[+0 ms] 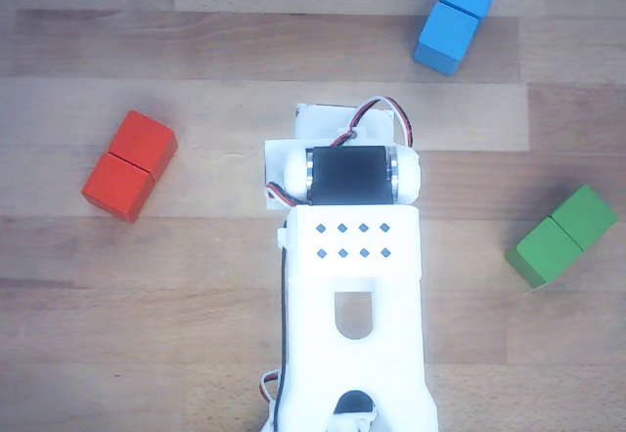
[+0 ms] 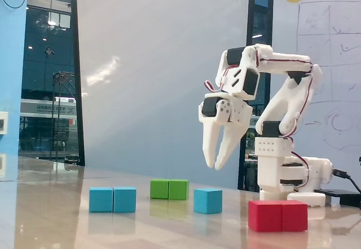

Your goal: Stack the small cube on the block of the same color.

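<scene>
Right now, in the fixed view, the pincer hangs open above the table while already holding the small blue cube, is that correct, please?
Not quite. The pincer does hang above the table, but it is shut and holds nothing: the fixed view shows the small blue cube resting on the table below it, between the green block and the red block.
</scene>
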